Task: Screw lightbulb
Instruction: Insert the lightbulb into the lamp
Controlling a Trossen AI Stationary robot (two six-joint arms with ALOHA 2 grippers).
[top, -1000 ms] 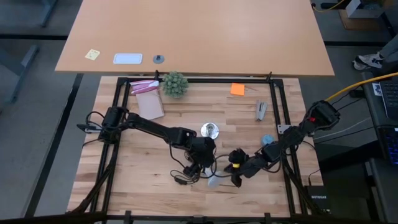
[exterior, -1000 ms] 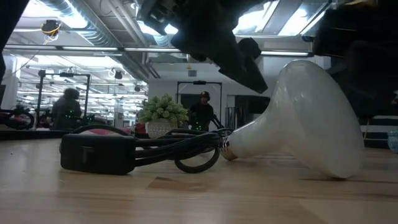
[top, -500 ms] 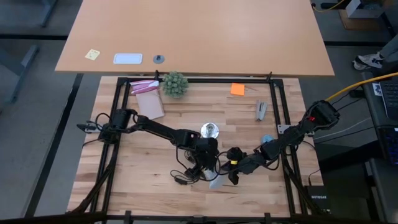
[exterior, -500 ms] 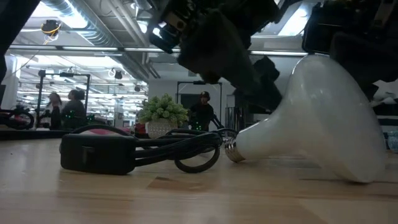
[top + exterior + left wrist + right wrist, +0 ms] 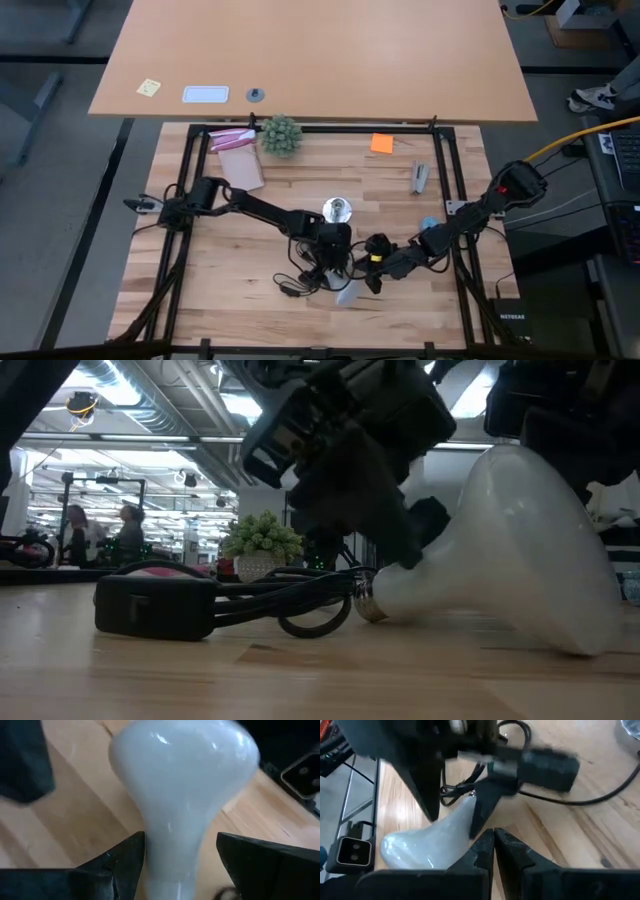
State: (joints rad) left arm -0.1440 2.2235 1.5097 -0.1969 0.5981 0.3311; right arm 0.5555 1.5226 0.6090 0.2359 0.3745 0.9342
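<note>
The white frosted lightbulb [image 5: 347,293] lies on its side near the table's near edge. Its dome rim [image 5: 570,645] rests on the wood and its screw base [image 5: 366,600] points at the black cord. My left gripper [image 5: 338,272] is open and comes down from the far side. Its fingers stand on either side of the bulb's narrow neck [image 5: 172,855]. My right gripper [image 5: 372,278] is shut, just right of the bulb, beside its cone [image 5: 427,845]. The silvery socket disc [image 5: 336,208] lies farther back. My left gripper straddles the bulb's neck. One finger [image 5: 127,862] lies right at the neck's side, and the other [image 5: 250,862] stands apart from it. I cannot tell whether the near finger touches. My right gripper's shut fingers [image 5: 475,855] lie alongside the bulb's cone. I cannot tell whether they touch it.
A black cord with a switch box [image 5: 155,605] lies left of the bulb's base. A green plant [image 5: 281,134], a pink packet [image 5: 232,140], an orange note [image 5: 381,143], a grey tool [image 5: 419,177] and a light-blue object [image 5: 430,224] lie farther back. People move in the room behind.
My left gripper has moved toward the table's right and near edges and come down over the bulb's neck. My right gripper has moved left, up to the bulb. The bulb has slid a little toward the table's right and turned slightly, still on its side.
</note>
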